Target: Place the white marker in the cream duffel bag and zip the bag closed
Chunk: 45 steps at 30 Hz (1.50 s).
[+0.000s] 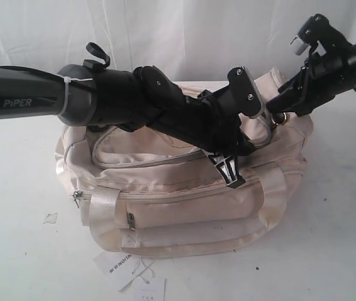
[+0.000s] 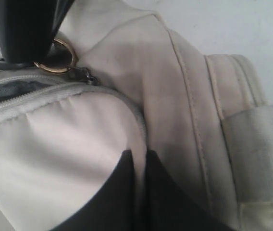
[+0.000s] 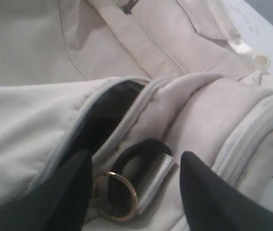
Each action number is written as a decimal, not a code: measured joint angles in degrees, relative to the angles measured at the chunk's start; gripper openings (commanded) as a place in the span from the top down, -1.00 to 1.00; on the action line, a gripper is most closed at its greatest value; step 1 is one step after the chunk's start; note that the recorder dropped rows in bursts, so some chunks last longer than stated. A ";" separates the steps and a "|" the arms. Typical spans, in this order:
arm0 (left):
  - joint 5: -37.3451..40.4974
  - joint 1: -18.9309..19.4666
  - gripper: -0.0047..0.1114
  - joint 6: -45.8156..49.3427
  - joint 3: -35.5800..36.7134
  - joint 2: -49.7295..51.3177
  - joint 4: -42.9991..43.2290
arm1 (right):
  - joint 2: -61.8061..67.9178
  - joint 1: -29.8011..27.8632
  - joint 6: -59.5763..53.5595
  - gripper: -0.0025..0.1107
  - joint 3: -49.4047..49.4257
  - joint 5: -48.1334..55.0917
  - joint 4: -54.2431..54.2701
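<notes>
Where the white marker lies, you cannot tell from these views. The cream duffel bag [image 1: 184, 213] sits slumped at the centre of your white table [image 1: 328, 251]. Its fabric is soft and matte, puckered along the seams, and glossy satin-like straps [image 1: 103, 210] band the front.

The top zipper [image 3: 71, 132] stands parted at the bag's 2 o'clock end, its grey teeth curving round a slit of dark lining [image 3: 107, 113]. Beside that slit lies a thin round gold ring [image 3: 118, 196], next to a black loop (a shiny pale tab wraps round it).

Your right gripper [image 3: 135, 156] hangs over that end with its blunt black fingers well apart. The ring lies between them, just beside one finger. Your left gripper [image 2: 139, 154] reaches to about 1 o'clock on the bag's top. Its fingers are drawn nearly together, clamped on a narrow ridge of cream fabric at the zipper's edge.

On the front, a small grey metal pull [image 1: 131, 221] hangs at the pocket zip. Flat rectangular paper hang tags [image 1: 125, 266] lie on the table at the bag's 7 o'clock, just beside its lower edge. A thin white cloth [image 1: 165, 25] hangs behind at 12 o'clock.
</notes>
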 measured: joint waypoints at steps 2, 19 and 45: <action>0.11 0.00 0.92 -0.10 0.00 0.00 0.00 | 0.90 0.00 0.11 0.04 0.00 -0.09 -0.10; 0.24 0.00 0.92 -0.10 0.00 0.00 0.00 | 1.95 0.00 3.02 0.96 0.00 3.09 -4.29; 0.12 0.00 0.92 -0.22 0.00 -0.11 0.00 | -1.89 0.00 6.58 0.96 0.00 -0.62 9.08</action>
